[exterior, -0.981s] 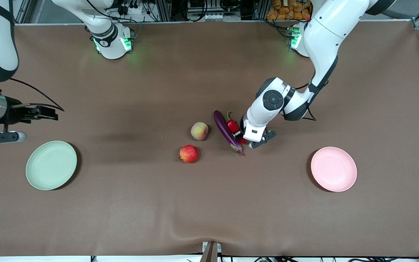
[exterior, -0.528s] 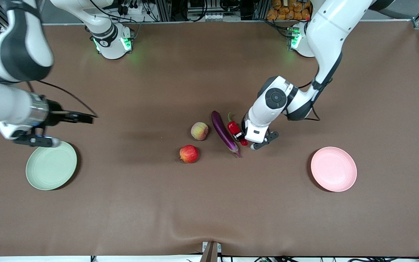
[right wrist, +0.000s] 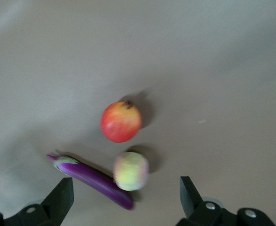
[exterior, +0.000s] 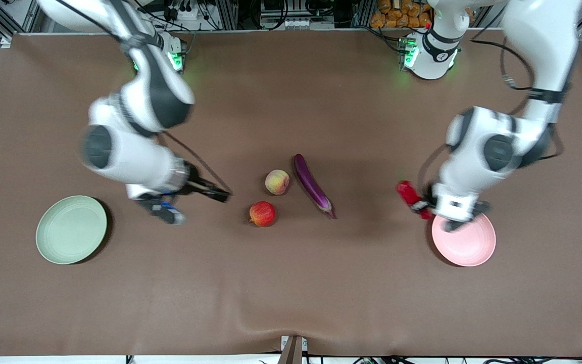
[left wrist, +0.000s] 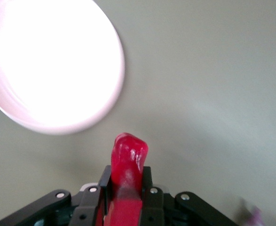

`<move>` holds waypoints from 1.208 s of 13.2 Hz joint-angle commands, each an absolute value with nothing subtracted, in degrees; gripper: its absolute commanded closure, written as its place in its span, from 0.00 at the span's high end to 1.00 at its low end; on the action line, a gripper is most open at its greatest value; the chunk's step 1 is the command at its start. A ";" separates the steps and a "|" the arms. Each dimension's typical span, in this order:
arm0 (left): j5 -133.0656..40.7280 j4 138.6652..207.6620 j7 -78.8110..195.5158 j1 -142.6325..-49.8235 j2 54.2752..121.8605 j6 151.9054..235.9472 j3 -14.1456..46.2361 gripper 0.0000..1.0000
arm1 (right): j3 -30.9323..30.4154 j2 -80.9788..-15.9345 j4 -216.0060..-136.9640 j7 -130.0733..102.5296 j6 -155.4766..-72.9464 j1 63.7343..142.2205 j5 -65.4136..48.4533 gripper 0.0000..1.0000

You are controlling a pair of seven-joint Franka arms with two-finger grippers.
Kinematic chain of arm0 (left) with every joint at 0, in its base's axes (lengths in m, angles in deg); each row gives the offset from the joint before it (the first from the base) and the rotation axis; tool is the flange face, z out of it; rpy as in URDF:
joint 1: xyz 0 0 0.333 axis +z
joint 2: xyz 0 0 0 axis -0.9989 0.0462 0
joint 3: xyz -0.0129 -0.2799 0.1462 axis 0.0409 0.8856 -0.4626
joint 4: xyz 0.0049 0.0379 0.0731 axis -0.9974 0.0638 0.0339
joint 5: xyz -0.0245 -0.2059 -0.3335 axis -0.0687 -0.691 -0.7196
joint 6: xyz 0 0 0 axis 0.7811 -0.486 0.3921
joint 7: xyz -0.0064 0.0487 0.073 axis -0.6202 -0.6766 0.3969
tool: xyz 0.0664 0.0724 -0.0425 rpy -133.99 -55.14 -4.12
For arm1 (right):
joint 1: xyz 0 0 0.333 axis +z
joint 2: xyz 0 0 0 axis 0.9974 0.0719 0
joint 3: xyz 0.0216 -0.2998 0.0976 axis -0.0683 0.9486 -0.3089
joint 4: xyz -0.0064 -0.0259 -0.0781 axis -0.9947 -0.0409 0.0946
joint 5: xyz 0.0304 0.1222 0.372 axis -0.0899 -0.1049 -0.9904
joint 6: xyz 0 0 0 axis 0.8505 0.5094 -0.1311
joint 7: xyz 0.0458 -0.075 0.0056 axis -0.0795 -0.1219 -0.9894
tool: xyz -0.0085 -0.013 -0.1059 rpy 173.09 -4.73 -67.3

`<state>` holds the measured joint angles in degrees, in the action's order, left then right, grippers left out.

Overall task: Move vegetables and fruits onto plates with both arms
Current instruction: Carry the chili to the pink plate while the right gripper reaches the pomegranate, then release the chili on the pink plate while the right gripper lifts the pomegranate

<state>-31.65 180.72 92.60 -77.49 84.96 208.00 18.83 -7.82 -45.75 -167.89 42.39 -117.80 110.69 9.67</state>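
My left gripper (exterior: 424, 206) is shut on the red chili pepper (exterior: 409, 194), held in the air just at the pink plate's (exterior: 465, 237) rim. In the left wrist view the chili (left wrist: 127, 157) sticks out between the jaws of the left gripper (left wrist: 127, 184), with the pink plate (left wrist: 48, 66) at the upper left. The purple eggplant (exterior: 312, 186), the peach (exterior: 277, 182) and the red fruit (exterior: 262, 213) lie mid-table. My right gripper (exterior: 212, 194) hangs open, with nothing in it, between the green plate (exterior: 71, 230) and the fruits. Its wrist view shows the red fruit (right wrist: 121, 121), peach (right wrist: 131, 171) and eggplant (right wrist: 93, 179).
Brown cloth covers the table. The two arm bases (exterior: 430, 53) stand at the edge farthest from the front camera. A small mount (exterior: 292, 349) sits at the nearest edge, mid-table.
The left arm lifted the chili from beside the eggplant and carried it to the pink plate's edge. The right arm swung from near the green plate toward the fruits.
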 commanded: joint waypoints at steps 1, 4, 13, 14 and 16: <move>-30.50 171.48 82.87 -69.62 93.26 206.14 19.69 0.00 | -6.94 -37.93 -166.14 51.18 -126.70 116.44 9.29 1.00; -30.67 165.23 82.05 -65.92 100.57 205.96 19.69 0.00 | -6.59 -33.79 -166.49 53.56 -131.45 119.62 9.38 1.00; -30.58 162.31 78.28 -63.45 101.92 202.73 19.34 1.00 | -4.92 -26.75 -166.06 57.17 -140.96 119.72 14.92 1.00; -30.67 162.40 78.01 -63.45 100.60 200.97 19.60 1.00 | -4.92 -26.31 -165.80 57.53 -141.23 119.37 14.74 0.92; -30.59 162.40 78.01 -64.06 97.44 196.93 20.30 1.00 | -4.92 -26.22 -164.57 57.01 -140.89 119.28 14.92 0.10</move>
